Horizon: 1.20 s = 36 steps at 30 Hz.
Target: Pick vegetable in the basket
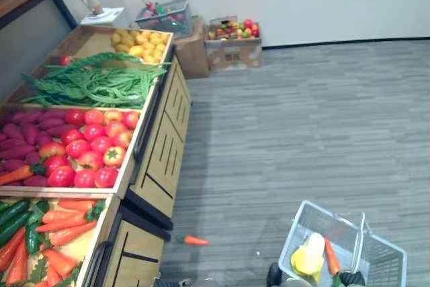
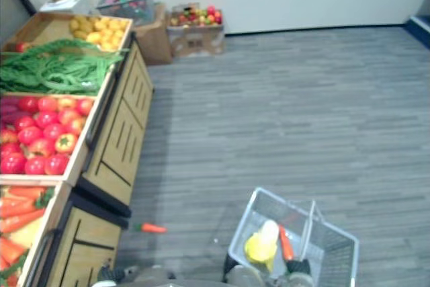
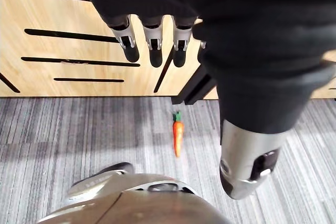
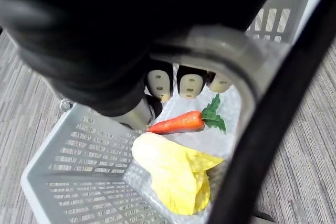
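Robot stands at the near end of a wooden produce stand (image 1: 161, 159), grey floor (image 1: 302, 132) all round. Its left hand (image 3: 151, 39) hangs beside the stand's slatted front, fingers straight and well apart from the thumb, nothing in it. Its right hand (image 4: 189, 84) has fingers curled round the handle of a grey slotted basket (image 1: 384, 255), carried at the robot's right side. In the basket, one carrot (image 4: 176, 123) lies against a pale yellow cabbage (image 4: 173, 171). A stray carrot (image 1: 195, 240) lies on the floor just beside the stand's base. The carrot bin (image 1: 64, 230) nearest the robot is only partly full. Risks, as I judge them: a step forward could crush the stray carrot or kick it under the stand. Bending for it would tilt the hanging basket and slide the load to one wall. A left-hand reach into the bin may clip its edge and knock more produce off.
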Motion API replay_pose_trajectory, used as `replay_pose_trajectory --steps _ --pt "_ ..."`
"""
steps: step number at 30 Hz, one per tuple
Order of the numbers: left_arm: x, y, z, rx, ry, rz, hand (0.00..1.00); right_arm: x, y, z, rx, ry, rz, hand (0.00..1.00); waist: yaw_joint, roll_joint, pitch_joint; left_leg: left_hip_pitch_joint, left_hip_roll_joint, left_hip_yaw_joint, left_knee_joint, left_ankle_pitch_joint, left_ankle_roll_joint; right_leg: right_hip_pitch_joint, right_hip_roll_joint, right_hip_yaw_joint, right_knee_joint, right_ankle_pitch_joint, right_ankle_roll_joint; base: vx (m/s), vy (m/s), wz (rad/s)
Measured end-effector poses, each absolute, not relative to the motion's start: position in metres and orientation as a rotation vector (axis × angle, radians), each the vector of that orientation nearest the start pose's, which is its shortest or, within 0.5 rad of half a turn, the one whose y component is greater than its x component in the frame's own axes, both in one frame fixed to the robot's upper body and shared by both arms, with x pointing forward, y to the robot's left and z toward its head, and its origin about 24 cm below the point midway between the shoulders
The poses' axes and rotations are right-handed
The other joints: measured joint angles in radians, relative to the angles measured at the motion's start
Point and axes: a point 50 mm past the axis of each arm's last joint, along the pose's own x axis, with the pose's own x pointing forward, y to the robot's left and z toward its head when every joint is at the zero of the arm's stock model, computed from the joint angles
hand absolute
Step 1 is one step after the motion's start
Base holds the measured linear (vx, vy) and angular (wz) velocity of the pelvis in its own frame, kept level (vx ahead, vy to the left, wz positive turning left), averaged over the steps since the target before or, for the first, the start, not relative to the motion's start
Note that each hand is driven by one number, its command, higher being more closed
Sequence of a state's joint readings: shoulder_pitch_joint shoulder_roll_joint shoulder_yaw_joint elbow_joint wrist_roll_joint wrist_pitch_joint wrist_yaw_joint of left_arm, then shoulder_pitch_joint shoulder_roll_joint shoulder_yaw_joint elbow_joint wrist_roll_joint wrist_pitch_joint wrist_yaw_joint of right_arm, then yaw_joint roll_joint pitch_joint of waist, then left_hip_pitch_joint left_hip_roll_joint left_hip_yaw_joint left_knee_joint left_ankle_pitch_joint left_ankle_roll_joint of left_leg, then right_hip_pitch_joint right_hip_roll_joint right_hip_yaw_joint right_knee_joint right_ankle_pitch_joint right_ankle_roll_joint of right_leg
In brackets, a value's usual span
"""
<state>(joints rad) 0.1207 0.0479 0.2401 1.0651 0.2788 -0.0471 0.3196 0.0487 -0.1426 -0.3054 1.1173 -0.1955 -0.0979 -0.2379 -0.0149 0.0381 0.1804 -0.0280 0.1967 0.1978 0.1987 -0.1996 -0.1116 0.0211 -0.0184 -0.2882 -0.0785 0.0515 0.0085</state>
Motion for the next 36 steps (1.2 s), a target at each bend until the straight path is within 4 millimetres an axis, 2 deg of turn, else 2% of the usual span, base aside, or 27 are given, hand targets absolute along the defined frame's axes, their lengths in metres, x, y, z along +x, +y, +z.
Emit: replay_pose_trajectory --steps 2,5,9,11,12,13,14,15,16,17,19,22,23,24,25,26,28,30,32,34,35,36 --pt "0.073 0.211 -0.161 0.335 1.124 0.389 0.00 0.091 -0.248 -0.151 -0.261 1.053 -0.458 1.00 0.021 0.012 -0.008 -0.006 -0.019 -0.014 -0.006 0.022 -0.006 0.012 -0.007 0.023 -0.034 0.020 0.028 0.05 0.235 -0.37" --pt "0.068 0.217 -0.161 0.354 1.135 0.395 0.00 0.086 -0.244 -0.153 -0.231 1.066 -0.477 1.00 0.020 -0.018 -0.013 0.019 -0.069 -0.018 -0.029 0.022 -0.003 0.019 -0.049 0.031 -0.035 0.032 0.045 0.09 0.213 0.03" --pt "0.062 0.217 -0.162 0.367 1.155 0.382 0.00 0.094 -0.243 -0.152 -0.230 1.048 -0.465 1.00 0.032 -0.027 -0.020 0.033 -0.098 -0.016 -0.036 0.008 0.028 0.017 -0.069 0.058 -0.028 0.025 0.069 0.17 0.140 -0.14" --pt "0.064 0.216 -0.163 0.374 1.158 0.365 0.00 0.098 -0.244 -0.151 -0.229 1.036 -0.467 1.00 0.037 -0.023 -0.023 0.037 -0.105 -0.005 -0.019 -0.009 0.049 -0.018 -0.085 0.069 0.047 -0.014 0.085 0.18 0.141 -0.18" --pt "0.066 0.216 -0.162 0.387 1.152 0.352 0.00 0.101 -0.244 -0.150 -0.227 1.027 -0.471 1.00 0.045 -0.018 -0.025 0.050 -0.110 0.017 -0.017 -0.018 0.059 -0.065 -0.106 0.082 0.161 -0.070 0.092 0.18 0.169 -0.30" --pt "0.067 0.218 -0.162 0.404 1.147 0.340 0.00 0.104 -0.244 -0.149 -0.224 1.016 -0.473 1.00 0.045 -0.029 -0.021 0.073 -0.121 0.039 -0.022 -0.028 0.071 -0.116 -0.132 0.092 0.296 -0.122 0.093 0.18 0.170 -0.31" --pt "0.068 0.218 -0.162 0.411 1.145 0.331 0.00 0.107 -0.244 -0.148 -0.218 1.008 -0.481 1.00 0.045 -0.034 -0.018 0.087 -0.128 0.045 -0.024 -0.029 0.074 -0.144 -0.147 0.094 0.370 -0.140 0.084 0.17 0.164 -0.30" --pt "0.069 0.219 -0.161 0.430 1.136 0.315 0.00 0.114 -0.245 -0.146 -0.208 0.986 -0.496 1.00 0.044 -0.048 -0.006 0.121 -0.143 0.065 -0.027 -0.030 0.076 -0.200 -0.183 0.083 0.526 -0.158 0.058 0.16 0.126 -0.26" --pt "0.069 0.221 -0.161 0.441 1.132 0.309 0.00 0.116 -0.247 -0.144 -0.214 0.969 -0.505 1.00 0.040 -0.049 0.005 0.164 -0.146 0.064 -0.043 -0.038 0.089 -0.234 -0.214 0.062 0.637 -0.169 0.064 0.15 0.099 -0.19" --pt "0.068 0.222 -0.161 0.446 1.132 0.307 0.00 0.116 -0.248 -0.144 -0.216 0.969 -0.505 1.00 0.035 -0.045 0.007 0.184 -0.146 0.065 -0.054 -0.043 0.097 -0.237 -0.220 0.048 0.661 -0.184 0.063 0.22 0.035 -0.03" --pt "0.072 0.226 -0.159 0.464 1.119 0.303 0.00 0.117 -0.242 -0.145 -0.211 0.971 -0.486 1.00 0.033 -0.067 0.008 0.221 -0.137 0.064 -0.076 -0.044 0.096 -0.247 -0.228 -0.004 0.628 -0.191 0.059 0.21 -0.021 0.08" --pt "0.074 0.225 -0.159 0.463 1.113 0.298 0.00 0.124 -0.241 -0.143 -0.208 0.946 -0.484 1.00 0.031 -0.062 0.011 0.226 -0.085 0.063 -0.089 -0.054 0.075 -0.299 -0.219 -0.029 0.490 -0.162 0.092 0.24 -0.150 0.08" --pt "0.072 0.225 -0.159 0.463 1.118 0.298 0.00 0.125 -0.241 -0.142 -0.208 0.943 -0.484 1.00 0.032 -0.064 0.012 0.235 -0.068 0.062 -0.089 -0.064 0.048 -0.306 -0.218 -0.020 0.404 -0.121 0.106 0.22 -0.175 -0.01" --pt "0.072 0.227 -0.159 0.461 1.118 0.303 0.00 0.125 -0.241 -0.142 -0.207 0.944 -0.481 1.00 0.034 -0.070 0.013 0.244 -0.064 0.062 -0.089 -0.069 0.033 -0.302 -0.216 -0.012 0.357 -0.081 0.102 0.30 -0.257 0.00" --pt "0.069 0.231 -0.158 0.459 1.123 0.320 0.00 0.124 -0.236 -0.144 -0.197 0.953 -0.469 1.00 0.035 -0.091 0.014 0.272 -0.065 0.060 -0.089 -0.086 0.001 -0.287 -0.227 0.003 0.294 0.040 0.089 0.30 -0.273 -0.14" --pt "0.070 0.224 -0.160 0.433 1.133 0.320 0.00 0.128 -0.239 -0.142 -0.204 0.942 -0.475 1.00 0.040 -0.051 0.025 0.294 -0.027 0.061 -0.089 -0.095 -0.021 -0.282 -0.197 -0.008 0.343 0.034 0.081 0.29 -0.263 -0.10" --pt "0.074 0.217 -0.160 0.416 1.111 0.311 0.00 0.133 -0.245 -0.139 -0.217 0.930 -0.472 1.00 0.031 -0.028 0.022 0.292 -0.003 0.052 -0.083 -0.044 -0.063 -0.310 -0.189 -0.020 0.411 -0.052 0.058 0.29 -0.289 -0.03" --pt "0.076 0.215 -0.160 0.411 1.106 0.310 0.00 0.135 -0.247 -0.138 -0.222 0.926 -0.477 1.00 0.020 -0.013 0.019 0.274 0.016 0.020 -0.044 -0.005 -0.086 -0.310 -0.184 -0.037 0.450 -0.105 0.045 0.27 -0.311 0.12" --pt "0.076 0.215 -0.160 0.410 1.105 0.311 0.00 0.133 -0.246 -0.139 -0.220 0.938 -0.475 1.00 0.019 -0.011 0.016 0.220 0.039 -0.017 0.069 0.035 -0.091 -0.278 -0.170 -0.053 0.435 -0.129 0.034 0.21 -0.276 0.16" --pt "0.076 0.214 -0.160 0.395 1.107 0.321 0.00 0.125 -0.247 -0.142 -0.224 0.969 -0.473 1.00 0.017 -0.005 0.013 0.109 0.067 -0.094 0.298 0.138 -0.102 -0.208 -0.149 -0.080 0.383 -0.148 0.023 0.18 -0.226 0.17" --pt "0.076 0.212 -0.161 0.386 1.108 0.326 0.00 0.123 -0.247 -0.143 -0.228 0.977 -0.471 1.00 0.017 -0.003 0.013 0.080 0.074 -0.109 0.358 0.185 -0.107 -0.187 -0.142 -0.086 0.366 -0.149 0.019 0.19 -0.185 0.13" --pt "0.076 0.214 -0.160 0.384 1.105 0.341 0.00 0.118 -0.247 -0.145 -0.234 0.991 -0.466 1.00 0.021 -0.009 0.014 0.039 0.081 -0.129 0.444 0.289 -0.125 -0.140 -0.134 -0.088 0.328 -0.150 0.015 0.23 -0.157 0.09"
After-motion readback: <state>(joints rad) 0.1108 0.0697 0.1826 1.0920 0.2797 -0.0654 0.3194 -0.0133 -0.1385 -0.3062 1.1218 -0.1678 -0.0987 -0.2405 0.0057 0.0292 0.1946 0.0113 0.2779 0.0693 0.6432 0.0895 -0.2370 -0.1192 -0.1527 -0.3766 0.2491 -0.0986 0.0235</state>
